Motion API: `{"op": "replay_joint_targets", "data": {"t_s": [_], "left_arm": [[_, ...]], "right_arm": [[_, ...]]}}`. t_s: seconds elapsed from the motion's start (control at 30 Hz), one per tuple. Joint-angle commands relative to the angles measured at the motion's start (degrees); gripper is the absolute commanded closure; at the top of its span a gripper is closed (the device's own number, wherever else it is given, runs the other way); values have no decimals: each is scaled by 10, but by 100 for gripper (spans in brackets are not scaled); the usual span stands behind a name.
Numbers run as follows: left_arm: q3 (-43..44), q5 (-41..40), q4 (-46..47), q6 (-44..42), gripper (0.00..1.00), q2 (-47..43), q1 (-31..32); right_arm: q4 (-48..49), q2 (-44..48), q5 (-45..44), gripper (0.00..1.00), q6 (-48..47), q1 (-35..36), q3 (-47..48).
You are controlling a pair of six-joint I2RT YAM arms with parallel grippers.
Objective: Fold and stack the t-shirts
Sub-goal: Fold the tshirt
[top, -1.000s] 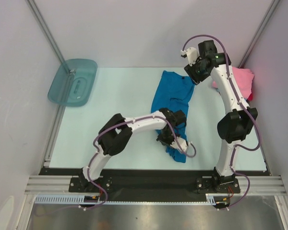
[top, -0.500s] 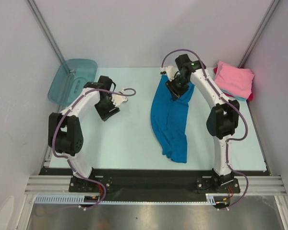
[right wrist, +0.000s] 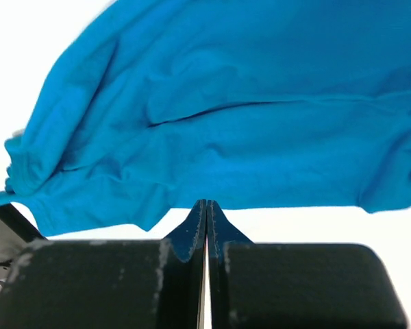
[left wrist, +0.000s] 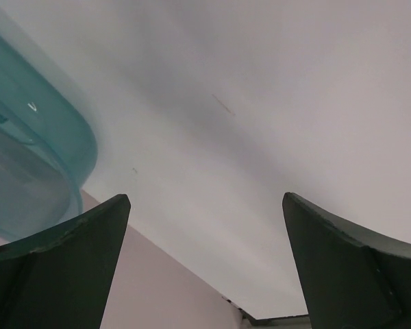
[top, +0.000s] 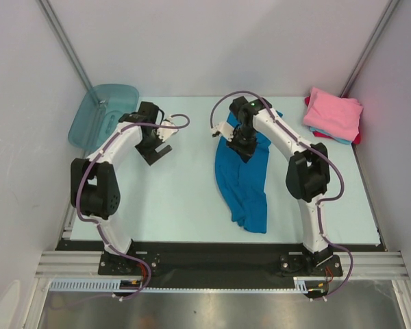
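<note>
A bright blue t-shirt [top: 245, 179] lies lengthwise on the table, loosely folded into a long strip; it fills the right wrist view [right wrist: 233, 116]. My right gripper [top: 243, 142] is above its far part, and its jaws [right wrist: 207, 203] are shut. A folded pink t-shirt [top: 334, 114] sits at the back right on top of others showing light blue and red edges [top: 342, 139]. My left gripper [top: 157, 147] stands open and empty well left of the blue shirt, its fingers [left wrist: 68, 240] spread wide apart.
A translucent teal tub [top: 99, 118] leans at the back left corner, also in the left wrist view [left wrist: 27, 157]. White walls enclose the table on three sides. The black rail [top: 212, 257] with both arm bases runs along the near edge.
The right gripper slid a little left and down over the blue shirt and closed. The left gripper opened fully and moved far to the left and up, off the blue shirt.
</note>
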State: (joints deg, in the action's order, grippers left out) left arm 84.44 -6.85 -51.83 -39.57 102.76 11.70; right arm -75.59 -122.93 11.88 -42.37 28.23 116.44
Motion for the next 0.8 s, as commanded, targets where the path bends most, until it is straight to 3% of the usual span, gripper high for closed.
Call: {"op": "replay_joint_targets", "data": {"t_s": [0.0,0.47,0.77], "left_arm": [[1,-63,6,-10,0,-8,-3],[133,-101,6,-11,0,70,-21],[135,-106,16,-9,0,59,-30]], "right_arm": [[-97,-2,15,100,-47,2,-23],[-67,-57,81,100,30,129,-39],[-36,-35,88,100,49,156,-92]]}}
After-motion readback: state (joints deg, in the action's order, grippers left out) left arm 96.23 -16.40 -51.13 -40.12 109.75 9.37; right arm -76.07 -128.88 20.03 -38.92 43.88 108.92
